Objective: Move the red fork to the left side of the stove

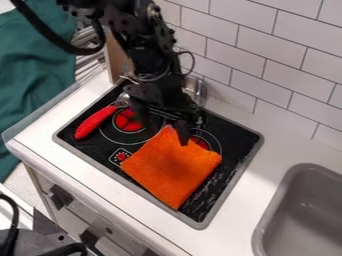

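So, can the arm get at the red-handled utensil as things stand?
Likely yes: its red handle lies uncovered, the orange cloth is off to one side, and the pincer hangs nearby.

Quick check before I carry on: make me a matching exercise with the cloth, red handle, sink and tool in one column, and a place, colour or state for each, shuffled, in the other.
Things
1. Cloth
2. Red handle
3. Sink
4. Tool

Places, colours, states
A. Grey, at the picture's right edge
B. Open, over the stove
C. Orange, lying on the stove
D. Near the stove's left edge in the picture

Pairs: 1-C, 2-D, 3-A, 4-B
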Robot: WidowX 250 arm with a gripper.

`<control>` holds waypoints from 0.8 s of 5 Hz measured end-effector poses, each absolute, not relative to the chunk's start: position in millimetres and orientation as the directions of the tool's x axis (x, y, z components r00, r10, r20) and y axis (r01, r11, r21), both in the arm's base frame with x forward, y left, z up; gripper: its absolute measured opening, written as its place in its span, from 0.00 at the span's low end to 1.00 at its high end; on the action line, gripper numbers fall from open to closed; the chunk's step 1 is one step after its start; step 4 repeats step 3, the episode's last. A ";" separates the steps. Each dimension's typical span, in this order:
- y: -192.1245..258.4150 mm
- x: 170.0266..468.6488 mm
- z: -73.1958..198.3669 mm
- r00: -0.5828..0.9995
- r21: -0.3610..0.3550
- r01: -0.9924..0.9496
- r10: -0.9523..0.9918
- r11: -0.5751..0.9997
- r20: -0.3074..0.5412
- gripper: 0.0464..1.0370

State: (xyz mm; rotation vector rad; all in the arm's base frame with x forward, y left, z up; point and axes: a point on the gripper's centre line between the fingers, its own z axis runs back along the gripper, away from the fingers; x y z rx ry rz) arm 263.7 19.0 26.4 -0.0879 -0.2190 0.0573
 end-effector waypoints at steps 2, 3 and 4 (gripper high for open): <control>18.4 261.1 33.3 0.989 0.090 0.021 -0.034 0.996 0.146 0.97; 19.9 261.0 47.5 0.984 0.090 0.020 -0.036 0.996 0.177 0.97; 19.9 261.0 47.5 0.984 0.090 0.020 -0.036 0.996 0.177 0.97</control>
